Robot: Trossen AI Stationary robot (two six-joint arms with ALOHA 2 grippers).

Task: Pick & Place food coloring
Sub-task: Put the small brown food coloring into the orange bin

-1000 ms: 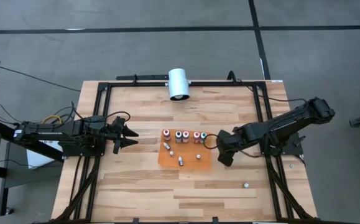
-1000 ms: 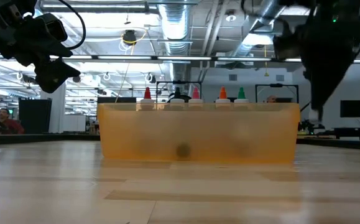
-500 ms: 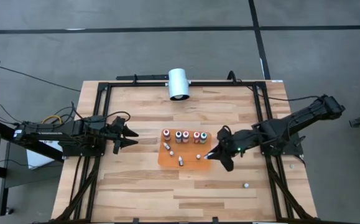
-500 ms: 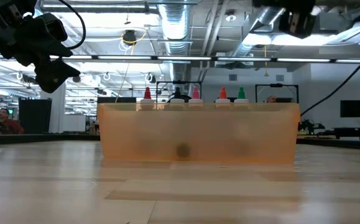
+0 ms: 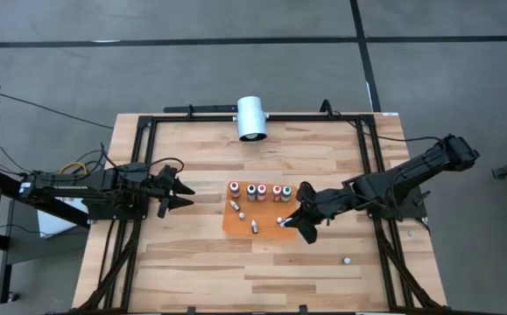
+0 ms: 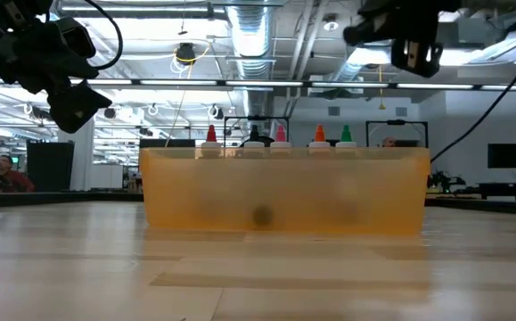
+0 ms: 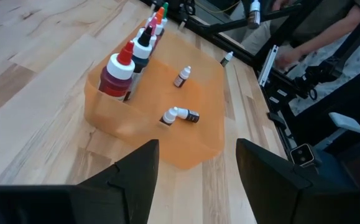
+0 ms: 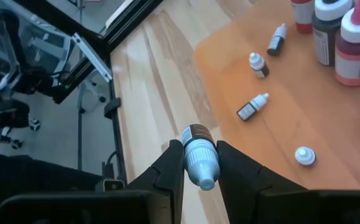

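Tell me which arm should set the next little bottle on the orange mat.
Right. The right gripper already pinches a small bottle at the orange mat's edge; the left gripper waits open, off to the side.

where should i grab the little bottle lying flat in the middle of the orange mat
Take the lying bottle by its dark body, not the tapered white tip. It lies flat on the orange mat with room around it, so come straight down, fingers across its width. The right gripper holds another bottle; the open left gripper looks free.
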